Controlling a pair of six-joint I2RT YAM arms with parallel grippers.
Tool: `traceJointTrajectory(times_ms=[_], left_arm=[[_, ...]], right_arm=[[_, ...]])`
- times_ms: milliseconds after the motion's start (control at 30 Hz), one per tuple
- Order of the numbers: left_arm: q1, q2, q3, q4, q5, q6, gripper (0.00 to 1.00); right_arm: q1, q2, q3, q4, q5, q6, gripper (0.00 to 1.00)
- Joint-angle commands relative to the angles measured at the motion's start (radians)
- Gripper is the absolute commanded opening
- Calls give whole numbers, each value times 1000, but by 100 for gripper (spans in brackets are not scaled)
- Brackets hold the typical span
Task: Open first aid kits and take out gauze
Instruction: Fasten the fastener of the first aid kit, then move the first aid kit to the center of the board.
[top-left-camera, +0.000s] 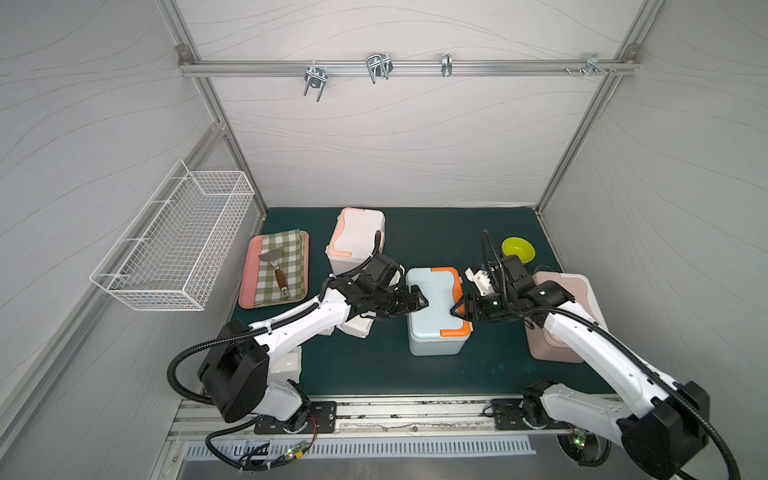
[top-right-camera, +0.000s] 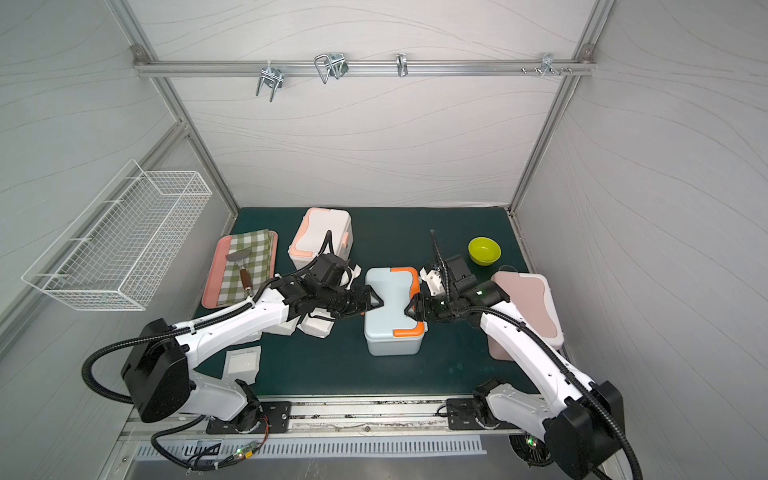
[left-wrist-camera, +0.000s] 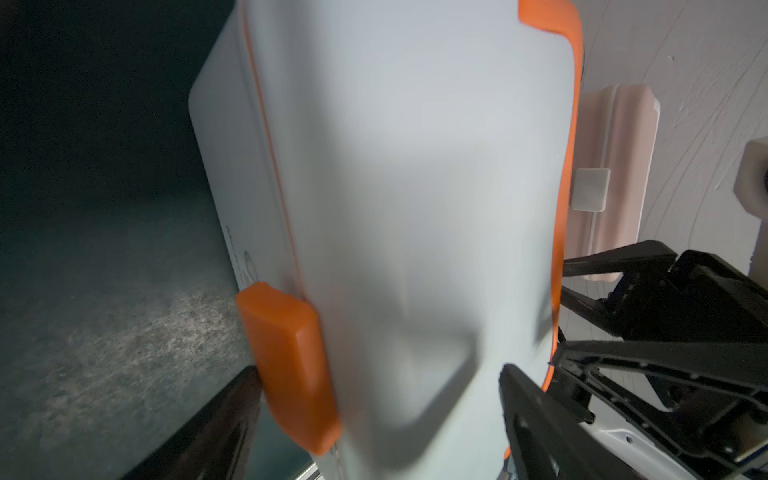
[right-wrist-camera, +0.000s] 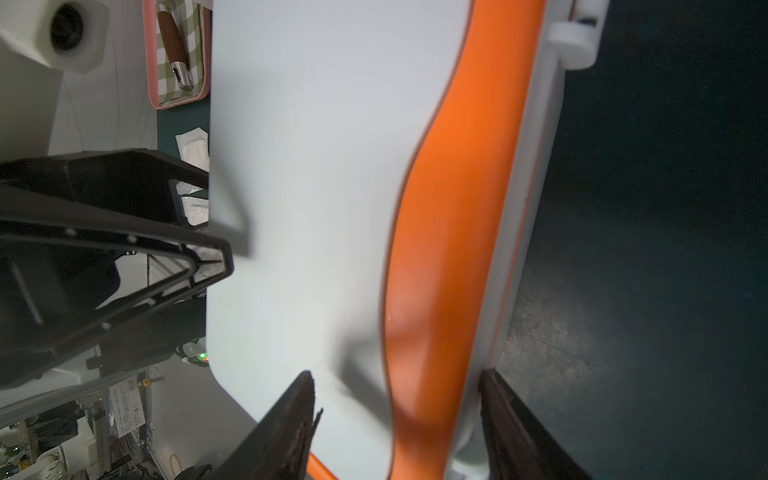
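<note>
Working on the dark green mat (top-left-camera: 415, 374), with three boxes set well apart for separate reach: pale pink kit (top-left-camera: 575, 286) on the right, partly under the right arm; white kit with peach trim (top-left-camera: 357, 237) toward the back left; light blue kit (top-left-camera: 434, 299) in the middle, lid down. Flanking the light blue kit from its two ends, probably for steadying the box on one side and freeing the lid on the other. Keeping the left gripper (top-left-camera: 422, 298) at the lid's left end, jaws spread wide around it, nothing clamped. Setting the right gripper (top-left-camera: 456, 311) at the opposite end, jaws partly apart and straddling the orange trim (right-wrist-camera: 449, 232), one finger over the lid, one down the side wall; impossible to tell whether pressing on it or not. Leaving the gauze (top-right-camera: 241, 361) on the mat beside and beneath the left arm: several wrapped white pads, out of any box. Sitting just beside a left finger, the orange latch (left-wrist-camera: 286, 370), apparently not undone, so likely the next thing needing attention.
</note>
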Motion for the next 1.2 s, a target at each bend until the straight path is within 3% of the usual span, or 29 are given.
traceJointTrajectory(times_ms=[0,333,567,767,933,1167], left_arm=[[-19,21,66,92,27,0,90],[-27,42,66,134,35,-16,89],[-22,-42,25,59,-49,17,92],[-22,-176,-20,-36,-133,53,93],[-42,-356,-72,-61,-197,93,93],[-100,-627,-159,-70,-340,157,94]], right_arm=[[0,8,-4,29,-44,-10,62],[1,30,-1,39,-42,-1,63],[0,-49,50,-52,112,-9,91],[21,-150,70,-113,143,-23,98],[173,-226,75,-137,192,-13,98],[496,-251,66,-96,269,22,96]])
